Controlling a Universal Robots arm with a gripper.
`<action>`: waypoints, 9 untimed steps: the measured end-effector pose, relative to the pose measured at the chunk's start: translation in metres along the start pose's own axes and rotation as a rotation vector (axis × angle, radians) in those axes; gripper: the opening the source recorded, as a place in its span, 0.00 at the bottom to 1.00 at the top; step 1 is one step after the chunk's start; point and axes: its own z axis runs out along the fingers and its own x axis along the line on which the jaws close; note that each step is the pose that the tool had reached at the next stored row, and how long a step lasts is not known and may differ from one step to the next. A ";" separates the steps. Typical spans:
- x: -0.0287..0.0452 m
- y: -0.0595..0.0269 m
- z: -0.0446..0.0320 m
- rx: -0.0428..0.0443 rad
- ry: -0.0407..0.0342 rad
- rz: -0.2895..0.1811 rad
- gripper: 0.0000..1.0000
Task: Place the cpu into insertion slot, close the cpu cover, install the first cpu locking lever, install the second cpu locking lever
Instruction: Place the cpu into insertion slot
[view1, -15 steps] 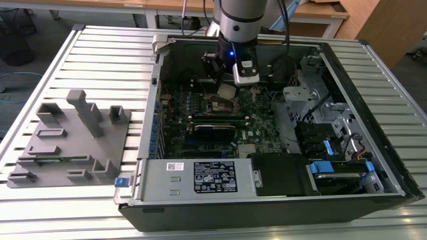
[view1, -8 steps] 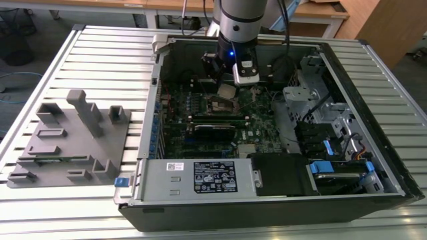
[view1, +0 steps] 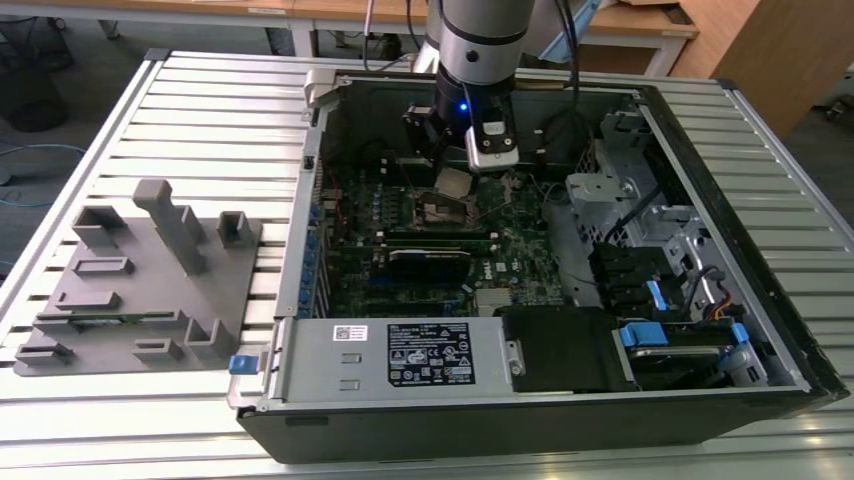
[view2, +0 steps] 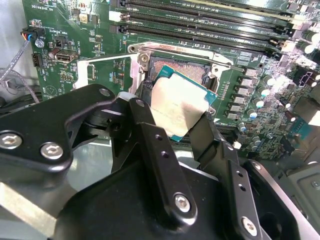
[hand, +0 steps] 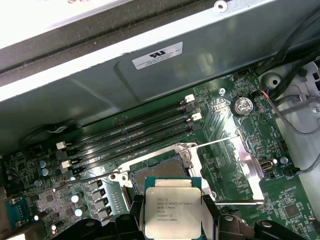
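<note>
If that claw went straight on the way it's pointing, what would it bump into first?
Probably the open insertion slot: the gripper, shut on the cpu, points at it, so the cpu would touch there first. Depth is hard to judge.

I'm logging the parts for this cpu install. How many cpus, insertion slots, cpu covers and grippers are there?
cpu: 1
insertion slot: 1
cpu cover: 1
gripper: 1
Total: 4
</note>
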 end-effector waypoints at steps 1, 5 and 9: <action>0.0000 0.0000 0.0000 0.0000 0.0000 0.000 0.54; 0.0000 0.0000 0.0001 -0.0001 -0.0019 0.020 0.54; 0.0000 -0.0001 0.0007 -0.0009 -0.0085 0.093 0.54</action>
